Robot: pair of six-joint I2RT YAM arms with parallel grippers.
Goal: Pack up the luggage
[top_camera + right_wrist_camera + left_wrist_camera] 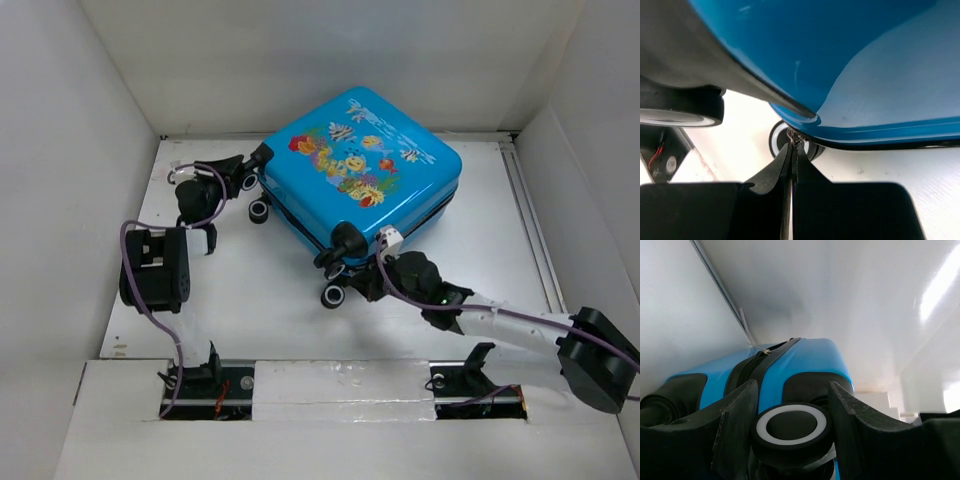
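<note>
From above, the luggage (365,165) lies shut and flat on the table (250,300), print side up, set cornerwise toward the back wall. The left gripper (245,175) is at its left wheel corner. The right gripper (372,275) is at the near corner, against the zip seam. I judge the step in hand to be zipping the case closed (whatever is inside is out of sight). The next move calls for a steady pull along the seam while the other arm keeps the case from sliding.

The left wrist view adds what the top view hides. The claw stands wide, its fingers (735,425) clamped on either side of a white-ringed wheel (792,427).

The right wrist view shows that claw closed almost flat on a thin metal piece (792,139) just under the shell's edge. It is tiny and blurred, but it is probably the zip pull.
</note>
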